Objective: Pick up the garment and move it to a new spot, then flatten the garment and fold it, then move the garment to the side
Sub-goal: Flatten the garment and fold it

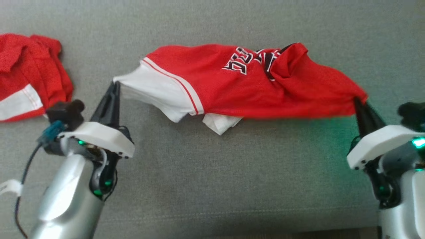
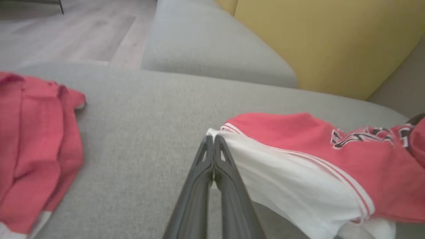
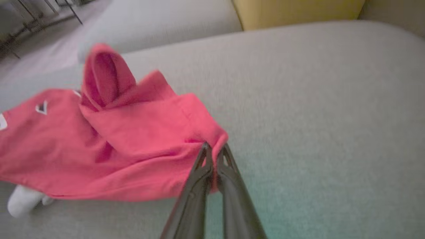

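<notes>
Scene from left to right, as seen from in front of the robot. At far left, a second red garment with a white band lies crumpled on the grey seat cushion, well apart from the work.

Next, the left gripper has its two dark fingers pressed together on the white hem corner of the garment. The left wrist view shows the same pinch, white cloth trailing off to the right.

Centre: the garment, a red jersey with a white striped band and black-and-white lettering, spans the cushion between the two grippers, bunched in folds toward its right end. Whether its sagging middle touches the cushion cannot be told.

At right, the right gripper is clamped on the garment's red corner, fingertips nipping a fold.

Behind the seat stands a yellow back cushion; beyond it, wooden floor.
</notes>
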`<state>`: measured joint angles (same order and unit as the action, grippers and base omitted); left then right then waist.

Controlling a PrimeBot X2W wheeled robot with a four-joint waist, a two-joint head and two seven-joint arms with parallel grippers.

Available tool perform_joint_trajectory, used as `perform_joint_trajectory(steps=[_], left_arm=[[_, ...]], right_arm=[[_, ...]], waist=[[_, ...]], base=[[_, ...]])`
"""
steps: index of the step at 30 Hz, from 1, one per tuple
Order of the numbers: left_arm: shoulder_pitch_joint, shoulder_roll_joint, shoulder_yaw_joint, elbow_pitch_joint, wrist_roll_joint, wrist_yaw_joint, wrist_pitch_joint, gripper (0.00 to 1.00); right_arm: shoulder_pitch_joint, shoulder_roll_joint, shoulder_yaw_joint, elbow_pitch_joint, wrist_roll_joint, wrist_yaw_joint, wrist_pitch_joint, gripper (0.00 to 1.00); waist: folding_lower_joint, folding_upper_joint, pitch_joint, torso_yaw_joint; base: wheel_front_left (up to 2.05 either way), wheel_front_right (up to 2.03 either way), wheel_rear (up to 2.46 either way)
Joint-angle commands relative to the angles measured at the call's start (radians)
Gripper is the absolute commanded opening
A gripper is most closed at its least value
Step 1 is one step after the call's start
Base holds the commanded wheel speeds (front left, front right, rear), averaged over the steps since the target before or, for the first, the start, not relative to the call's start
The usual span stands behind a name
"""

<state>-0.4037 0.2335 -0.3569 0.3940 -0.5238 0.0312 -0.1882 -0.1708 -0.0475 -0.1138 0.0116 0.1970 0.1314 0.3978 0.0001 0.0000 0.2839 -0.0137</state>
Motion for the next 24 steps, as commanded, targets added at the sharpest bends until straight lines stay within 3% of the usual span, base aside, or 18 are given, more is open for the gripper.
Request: perform_joint_trajectory(steps=[1,5,15,24], left_arm=[[-0.015,0.042,0.048,-0.057,-0.008,0.012,-0.014,0.0],[-0.006,0.079,0.081,-0.223,-0.007,0.044,-0.006,0.0],[-0.049,0.12,0.119,-0.55,0.007,0.115,0.07,0.0],[-0.045,0.14,0.123,-0.717,0.021,0.156,0.131,0.0]], right_arm=[[-0.015,-0.004,0.014,-0.057,0.015,-0.001,-0.021,0.0],[-0.042,-0.003,-0.005,-0.126,0.043,-0.001,-0.092,0.0],[-0.118,-0.003,-0.034,-0.313,0.038,-0.001,-0.139,0.0],[-0.092,-0.003,-0.066,-0.434,0.031,-0.001,-0.112,0.0]], waist=[[-0.0001,0.0,-0.025,-0.001],[-0.0001,0.0,-0.087,-0.002],[-0.0001,0.0,-0.205,-0.004],[-0.0001,0.0,-0.263,-0.016]], base=[[0.0,0.0,0.0],[0.0,0.0,0.0],[0.0,0.0,0.0],[0.0,0.0,0.0]])
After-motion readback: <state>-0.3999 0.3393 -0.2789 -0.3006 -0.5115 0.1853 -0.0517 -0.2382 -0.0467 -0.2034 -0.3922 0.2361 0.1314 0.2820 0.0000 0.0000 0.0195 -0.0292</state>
